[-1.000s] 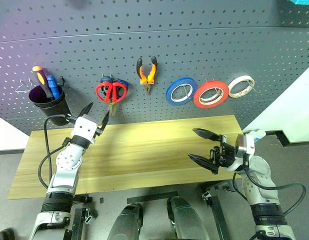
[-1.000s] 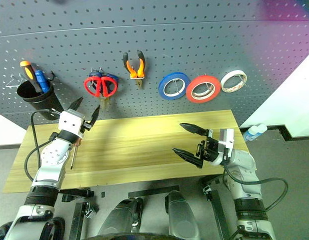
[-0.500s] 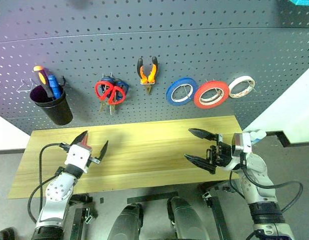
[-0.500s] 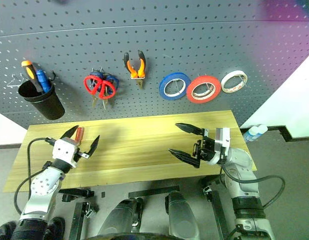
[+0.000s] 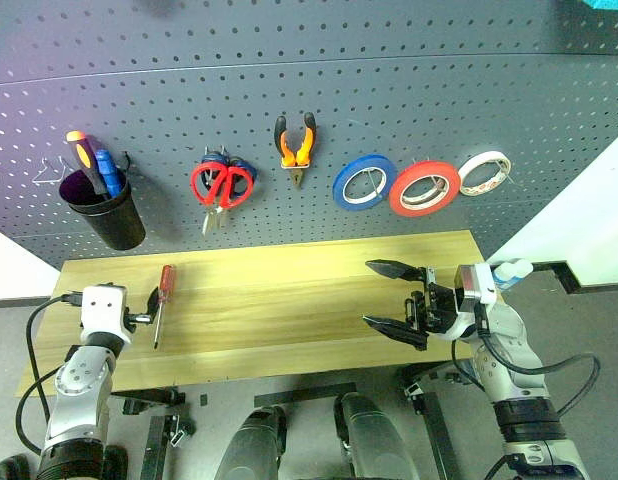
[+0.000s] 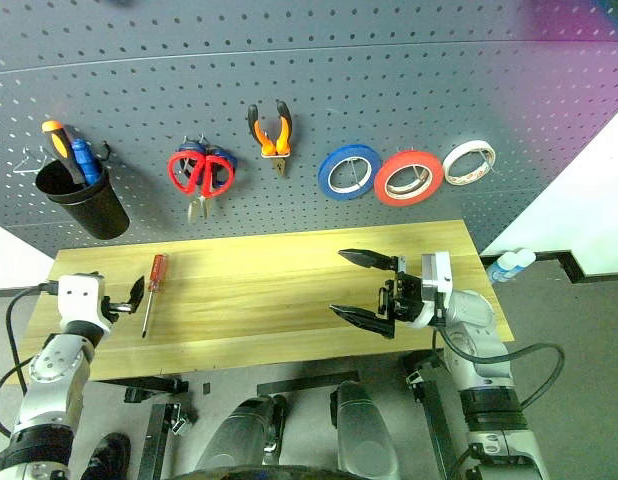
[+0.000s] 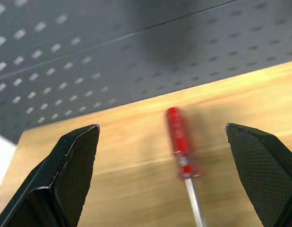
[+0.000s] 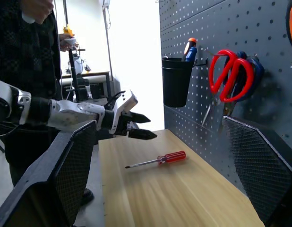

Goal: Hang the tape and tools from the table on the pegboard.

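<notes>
On the dark grey pegboard [image 5: 409,90] hang the red-handled scissors [image 5: 222,185], the orange-and-black pliers [image 5: 295,145] and the red tape [image 5: 424,187]. The red-handled screwdriver [image 5: 161,300] lies on the left part of the wooden table [image 5: 289,300], handle toward the pegboard. My left gripper [image 5: 147,308] hovers low at the table's left end, just left of the screwdriver. It is open and empty, and the screwdriver [image 7: 181,142] shows between its fingers. My right gripper [image 5: 369,293] is open and empty over the table's right half, pointing left.
A blue tape roll [image 5: 362,182] and a whitish roll [image 5: 483,172] flank the red one. A black cup [image 5: 107,210] holding tools hangs at the pegboard's left. A small bottle [image 5: 509,268] sits past the table's right end. A person [image 8: 23,47] stands beyond the table's left end.
My left gripper has dropped away from the scissors on the pegboard, down and left to the table's left end. The scissors stay hanging. The right arm has barely moved.
</notes>
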Controlling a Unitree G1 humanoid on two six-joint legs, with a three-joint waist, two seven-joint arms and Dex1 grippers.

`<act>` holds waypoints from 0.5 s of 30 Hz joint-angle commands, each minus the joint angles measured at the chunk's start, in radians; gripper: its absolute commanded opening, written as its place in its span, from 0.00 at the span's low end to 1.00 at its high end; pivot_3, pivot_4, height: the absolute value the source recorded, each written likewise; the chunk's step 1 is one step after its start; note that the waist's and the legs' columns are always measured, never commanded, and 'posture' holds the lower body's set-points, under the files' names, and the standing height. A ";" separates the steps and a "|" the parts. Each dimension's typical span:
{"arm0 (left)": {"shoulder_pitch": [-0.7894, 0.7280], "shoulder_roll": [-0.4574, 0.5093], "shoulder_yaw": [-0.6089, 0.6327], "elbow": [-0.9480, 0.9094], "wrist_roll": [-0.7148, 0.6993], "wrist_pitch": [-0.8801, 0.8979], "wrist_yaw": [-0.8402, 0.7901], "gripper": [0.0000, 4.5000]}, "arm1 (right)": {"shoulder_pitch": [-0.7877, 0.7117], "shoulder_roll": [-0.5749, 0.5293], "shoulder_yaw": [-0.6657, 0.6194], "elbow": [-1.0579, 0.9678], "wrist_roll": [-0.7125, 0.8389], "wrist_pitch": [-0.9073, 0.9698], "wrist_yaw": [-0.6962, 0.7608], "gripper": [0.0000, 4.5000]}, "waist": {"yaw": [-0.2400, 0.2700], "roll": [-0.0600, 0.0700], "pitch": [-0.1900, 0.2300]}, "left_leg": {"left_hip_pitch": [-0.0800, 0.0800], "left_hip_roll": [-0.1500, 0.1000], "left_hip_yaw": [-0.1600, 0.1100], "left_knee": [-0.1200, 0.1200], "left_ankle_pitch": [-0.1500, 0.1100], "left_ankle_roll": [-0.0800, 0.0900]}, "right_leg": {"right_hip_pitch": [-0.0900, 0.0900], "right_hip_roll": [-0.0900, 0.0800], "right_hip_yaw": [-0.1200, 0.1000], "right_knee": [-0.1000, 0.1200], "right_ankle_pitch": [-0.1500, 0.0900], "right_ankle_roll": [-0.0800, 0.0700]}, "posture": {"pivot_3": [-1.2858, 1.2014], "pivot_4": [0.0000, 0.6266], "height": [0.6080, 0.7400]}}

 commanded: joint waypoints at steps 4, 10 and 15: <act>-0.019 0.010 0.010 0.001 -0.010 0.045 0.000 0.99 | 0.039 -0.032 -0.016 -0.092 0.026 0.030 -0.018 1.00 | 0.001 -0.001 0.018 | 0.000 0.000 0.000 0.000 0.000 0.000 | 0.000 0.000 0.000 0.000 0.000 0.000 | 0.49 0.52 1.00; -0.025 0.005 0.007 -0.012 -0.009 0.074 -0.002 0.99 | 0.106 -0.059 -0.027 -0.177 0.042 0.071 -0.057 1.00 | 0.000 -0.003 0.048 | -0.002 0.001 0.000 -0.002 0.000 0.000 | -0.001 0.000 0.001 -0.002 0.000 0.000 | 0.49 0.58 1.00; -0.060 0.013 -0.003 0.023 0.003 0.085 -0.007 0.99 | 0.158 -0.074 -0.041 -0.235 0.053 0.096 -0.099 1.00 | 0.000 -0.003 0.075 | -0.003 0.001 0.000 -0.002 -0.001 0.001 | -0.001 0.000 0.001 -0.004 0.000 0.000 | 0.48 0.62 1.00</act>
